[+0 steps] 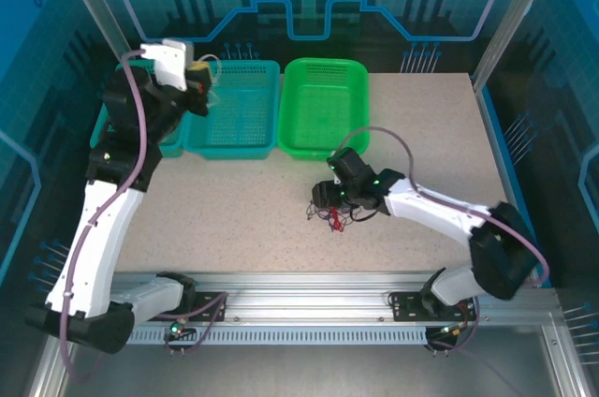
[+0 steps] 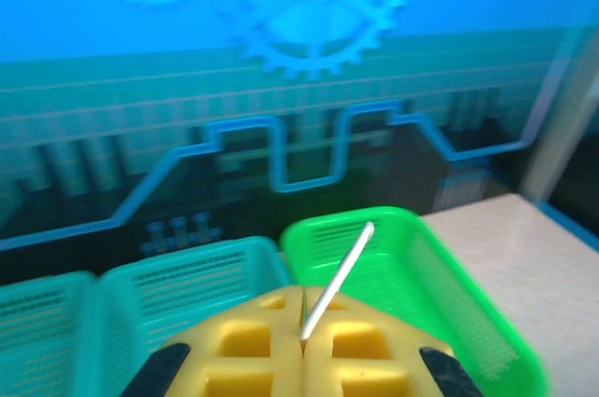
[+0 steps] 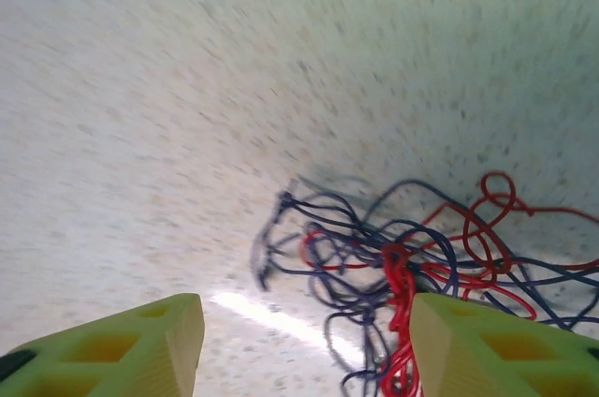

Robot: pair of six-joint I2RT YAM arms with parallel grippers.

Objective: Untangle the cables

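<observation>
gripping white cable (image 2: pixel 339 277) near teal basket (image 1: pixel 239 111)

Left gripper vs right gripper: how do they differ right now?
1. The left gripper is shut on a thin cream-white cable; the right gripper stands open, clamping nothing.
2. The left is raised near the teal mesh basket; the right sits low over the tangled clump of red and dark purple cables on the speckled table.
Shared: both have yellow blocky fingers.
</observation>
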